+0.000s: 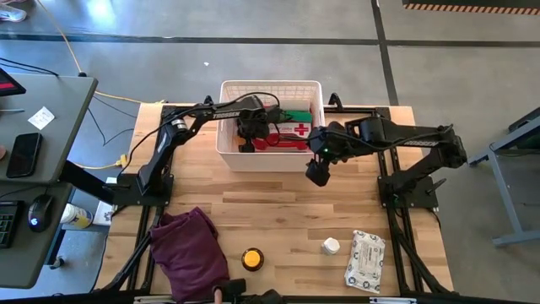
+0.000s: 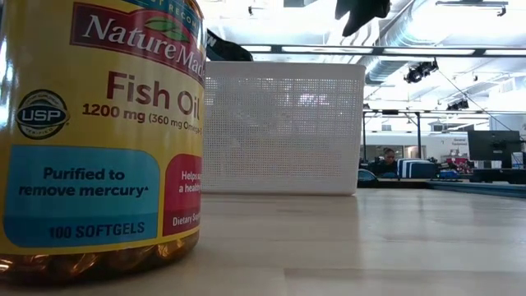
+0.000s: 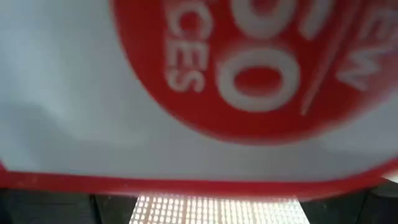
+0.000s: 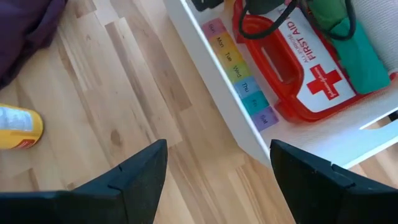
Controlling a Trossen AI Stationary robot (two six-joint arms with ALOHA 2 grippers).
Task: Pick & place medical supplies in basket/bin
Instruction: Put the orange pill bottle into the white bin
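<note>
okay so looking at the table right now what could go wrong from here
1. The left gripper sits low inside the white basket, right over the red first-aid case; lifting out, it might snag it.
2. The right gripper hangs open beside the basket's front wall and might bump it.
3. The fish oil bottle stands near the table's front edge; a nudge might tip it off.

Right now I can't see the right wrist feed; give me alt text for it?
The right gripper hangs open above the wooden table, beside the near wall of the white basket. Inside the basket lie a red first-aid case, a rainbow pill organiser and a green roll. A yellow bottle stands on the table, near a purple cloth.
</note>
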